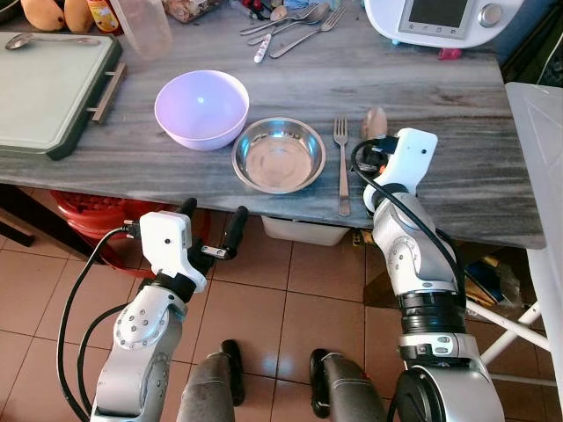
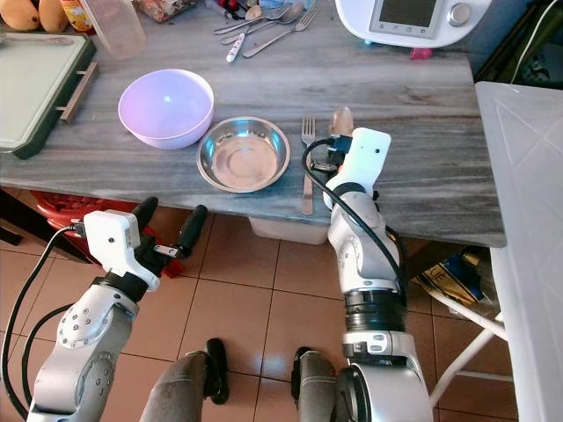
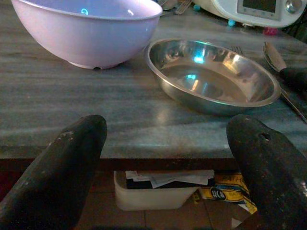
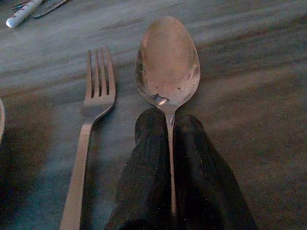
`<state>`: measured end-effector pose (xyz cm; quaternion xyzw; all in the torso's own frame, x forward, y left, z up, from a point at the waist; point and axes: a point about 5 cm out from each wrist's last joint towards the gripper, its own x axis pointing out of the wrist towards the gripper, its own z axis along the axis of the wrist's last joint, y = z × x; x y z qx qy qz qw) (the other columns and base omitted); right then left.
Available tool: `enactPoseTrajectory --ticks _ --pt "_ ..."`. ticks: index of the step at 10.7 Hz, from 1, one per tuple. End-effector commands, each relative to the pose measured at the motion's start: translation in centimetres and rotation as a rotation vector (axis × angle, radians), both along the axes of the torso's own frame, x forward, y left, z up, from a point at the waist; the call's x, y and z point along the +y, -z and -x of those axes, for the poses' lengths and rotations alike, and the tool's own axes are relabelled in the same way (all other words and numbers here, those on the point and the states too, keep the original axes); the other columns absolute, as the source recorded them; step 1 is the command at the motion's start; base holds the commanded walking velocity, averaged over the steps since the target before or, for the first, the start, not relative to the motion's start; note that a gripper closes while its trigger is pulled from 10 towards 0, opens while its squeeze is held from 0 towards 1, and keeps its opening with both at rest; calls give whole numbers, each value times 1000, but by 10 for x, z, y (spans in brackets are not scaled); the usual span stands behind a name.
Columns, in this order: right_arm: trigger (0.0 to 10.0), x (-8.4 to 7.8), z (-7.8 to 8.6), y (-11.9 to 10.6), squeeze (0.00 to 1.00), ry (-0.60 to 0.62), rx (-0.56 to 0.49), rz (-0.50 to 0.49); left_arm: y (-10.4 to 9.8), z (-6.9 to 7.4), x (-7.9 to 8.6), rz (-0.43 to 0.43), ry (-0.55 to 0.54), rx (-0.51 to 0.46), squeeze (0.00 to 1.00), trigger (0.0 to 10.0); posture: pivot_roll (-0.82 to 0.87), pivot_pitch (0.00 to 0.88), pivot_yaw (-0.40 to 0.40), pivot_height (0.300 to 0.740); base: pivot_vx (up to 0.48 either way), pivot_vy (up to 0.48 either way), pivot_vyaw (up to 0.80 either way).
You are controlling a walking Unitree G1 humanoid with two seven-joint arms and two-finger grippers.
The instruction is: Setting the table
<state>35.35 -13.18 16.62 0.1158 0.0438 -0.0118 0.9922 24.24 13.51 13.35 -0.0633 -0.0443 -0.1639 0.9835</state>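
A steel bowl [image 1: 279, 155] sits near the table's front edge, with a lilac bowl [image 1: 201, 108] to its left. Right of the steel bowl lies a fork [image 1: 342, 167], tines pointing away. Next to the fork is a spoon [image 4: 167, 62], its bowl resting on the table and its handle pinched between my right gripper's fingers [image 4: 149, 158]. My right gripper [image 4: 170, 127] is shut on that handle, low over the tabletop. Just off the front edge of the table, my left gripper [image 1: 212, 230] hangs open and holds nothing.
A green tray [image 1: 48, 88] with a spoon lies at the far left. Loose cutlery [image 1: 290, 28] and a white kitchen appliance [image 1: 440, 19] stand at the back. A white table [image 1: 541, 158] is at the right, a red basket [image 1: 97, 220] under the table.
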Motion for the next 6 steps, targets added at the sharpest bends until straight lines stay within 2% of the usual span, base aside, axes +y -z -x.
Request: enactPoseTrajectory --ticks 1,5,6 --pt "10000 6 2 12 0 -28 59 -9 -1 3 -2 3 17 1 0 10000 -5 294 14 740 0 0 0" --pt "10000 3 3 16 0 -43 84 -8 -1 1 -3 4 23 1 0 10000 -9 292 15 740 0 0 0" --pt "10000 3 4 16 824 -44 84 -11 -1 1 -3 4 23 1 0 10000 -8 291 15 740 0 0 0"
